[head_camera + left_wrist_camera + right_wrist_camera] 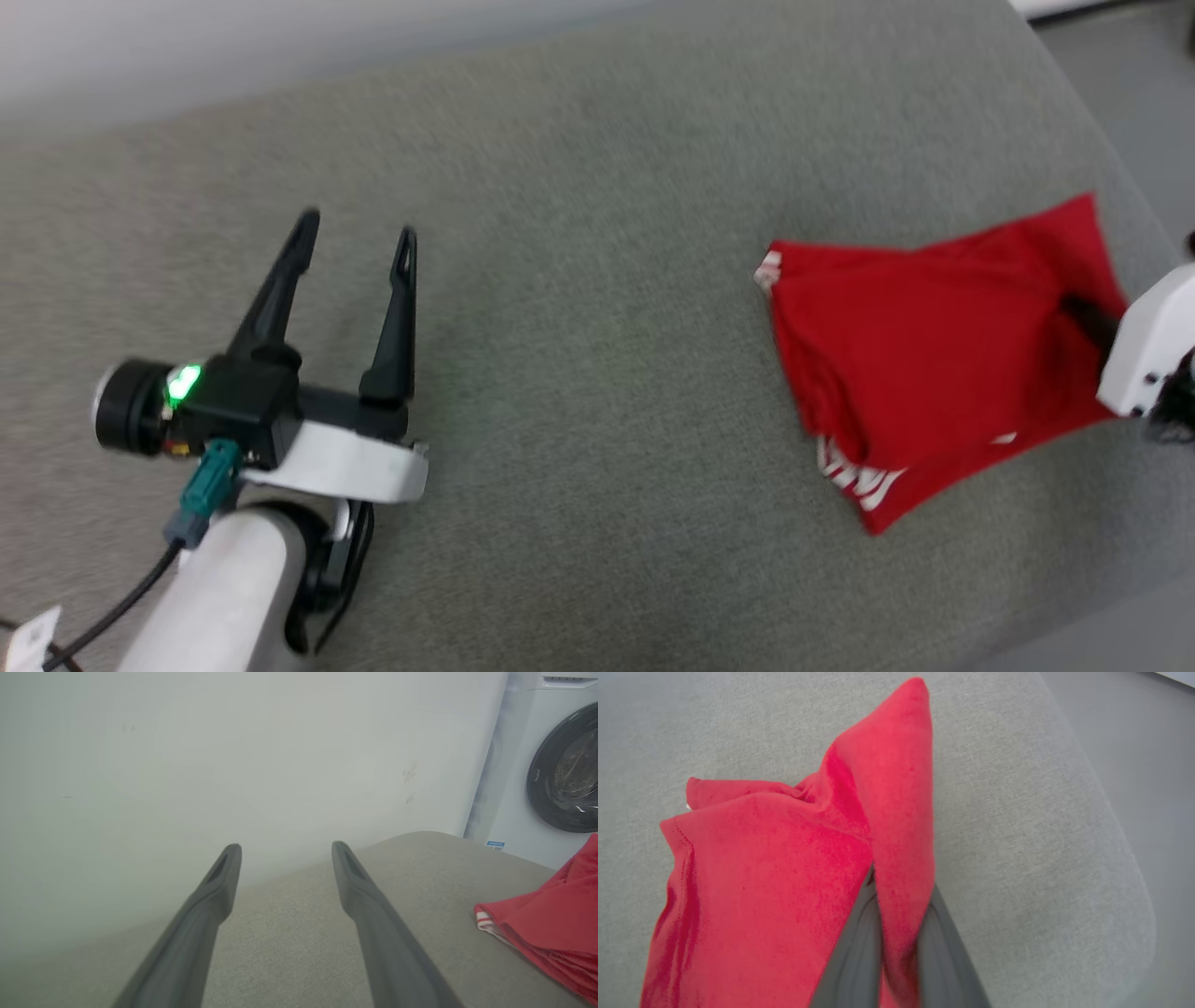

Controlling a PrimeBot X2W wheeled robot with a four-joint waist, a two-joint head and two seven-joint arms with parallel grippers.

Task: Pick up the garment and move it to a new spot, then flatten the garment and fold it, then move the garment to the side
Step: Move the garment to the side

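The garment is a folded red shirt with red-white striped trim, lying at the right of the grey cushioned surface. My right gripper reaches in from the right edge, shut on the garment's right-hand fold. In the right wrist view the red cloth is pinched between the two dark fingers and rises to a peak. My left gripper hovers over bare cushion at the left, open and holding nothing. The left wrist view shows the garment off to the right of the open gripper.
A white wall runs behind the cushion. A washing machine with a dark round door stands at the far right. The cushion's rounded edge drops to the grey floor close to the garment.
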